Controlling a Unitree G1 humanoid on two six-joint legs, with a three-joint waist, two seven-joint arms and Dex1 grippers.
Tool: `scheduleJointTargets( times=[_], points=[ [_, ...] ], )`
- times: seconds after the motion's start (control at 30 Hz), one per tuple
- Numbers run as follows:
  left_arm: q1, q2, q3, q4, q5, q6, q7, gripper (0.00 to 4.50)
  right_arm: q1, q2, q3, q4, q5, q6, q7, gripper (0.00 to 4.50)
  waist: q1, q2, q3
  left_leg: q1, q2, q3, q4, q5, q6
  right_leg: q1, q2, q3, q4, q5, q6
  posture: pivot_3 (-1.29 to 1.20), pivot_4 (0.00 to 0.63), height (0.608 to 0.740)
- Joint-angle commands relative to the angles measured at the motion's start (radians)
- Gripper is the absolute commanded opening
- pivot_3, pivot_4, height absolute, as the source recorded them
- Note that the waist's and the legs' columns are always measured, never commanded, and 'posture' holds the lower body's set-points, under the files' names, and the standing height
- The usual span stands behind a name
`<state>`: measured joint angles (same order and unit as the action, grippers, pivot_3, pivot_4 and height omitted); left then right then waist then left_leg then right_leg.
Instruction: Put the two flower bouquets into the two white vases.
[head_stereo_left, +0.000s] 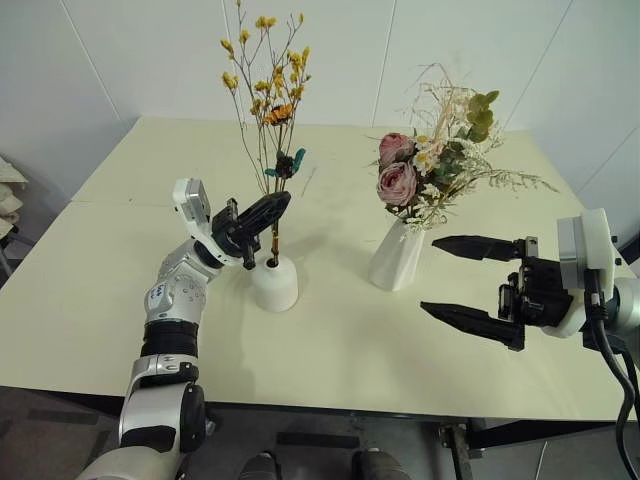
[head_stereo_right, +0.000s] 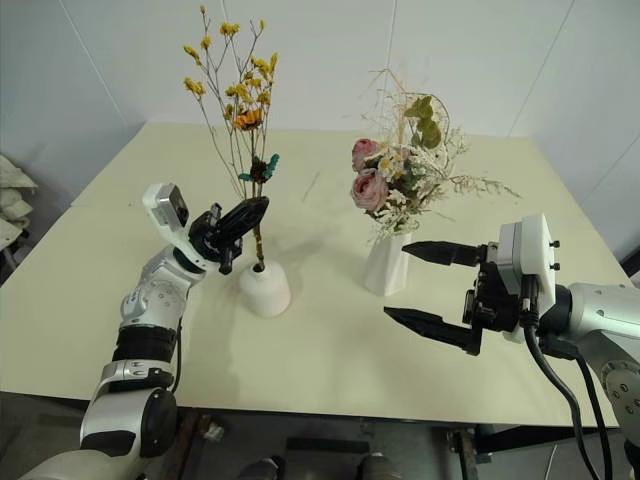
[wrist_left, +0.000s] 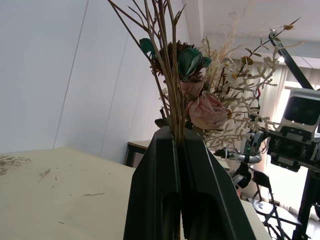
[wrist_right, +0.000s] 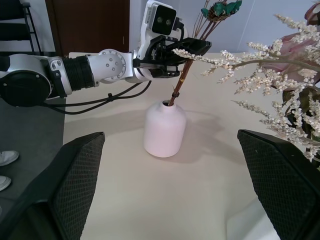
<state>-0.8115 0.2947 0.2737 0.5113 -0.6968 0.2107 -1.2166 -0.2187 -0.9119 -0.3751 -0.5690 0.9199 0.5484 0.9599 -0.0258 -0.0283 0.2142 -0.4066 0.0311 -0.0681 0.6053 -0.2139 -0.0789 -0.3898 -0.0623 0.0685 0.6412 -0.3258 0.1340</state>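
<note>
Left eye view has the pale cream table (head_stereo_left: 330, 360) with both bouquets already standing in their vases. The short rounded vase (head_stereo_left: 274, 282) is matte white, smooth, and the thin yellow-orange sprig (head_stereo_left: 268, 85) rises out of its small top hole on long brown stems. The left gripper (head_stereo_left: 262, 216) is pinched tight on those stems just above the vase neck. Beside it, the taller tapered vase (head_stereo_left: 396, 258) has faceted sides and holds the pink rose bunch (head_stereo_left: 425, 160) with green leaves and wispy dried grass.

The right gripper (head_stereo_left: 462, 282) hangs wide apart near the tall vase, holding nothing; in the right wrist view its fingers (wrist_right: 75, 185) show a crosshatched grip texture.

Left wrist view shows loose dried bits scattered on the tabletop. No readable writing anywhere.
</note>
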Motion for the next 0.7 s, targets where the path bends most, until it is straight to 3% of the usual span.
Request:
scheduleJointTargets(
  times=[0.03,0.7],
  points=[
    [-0.003,0.017,0.010,-0.009,0.006,-0.016,-0.006,0.05,-0.002,0.000,-0.013,-0.028,-0.002,-0.018,-0.007,4.50,0.000,0.000,0.000,0.000,0.000,0.000,0.000,0.000,0.000,0.000,0.000,0.000,0.000,0.000,0.000,0.00,0.150,0.740],
    [0.013,0.031,-0.025,0.013,0.039,-0.004,-0.056,0.05,-0.023,0.010,0.012,-0.018,-0.019,-0.028,-0.006,4.50,0.000,0.000,0.000,0.000,0.000,0.000,-0.001,0.000,0.000,0.000,0.000,0.000,0.000,0.000,0.000,0.00,0.150,0.740]
  ],
)
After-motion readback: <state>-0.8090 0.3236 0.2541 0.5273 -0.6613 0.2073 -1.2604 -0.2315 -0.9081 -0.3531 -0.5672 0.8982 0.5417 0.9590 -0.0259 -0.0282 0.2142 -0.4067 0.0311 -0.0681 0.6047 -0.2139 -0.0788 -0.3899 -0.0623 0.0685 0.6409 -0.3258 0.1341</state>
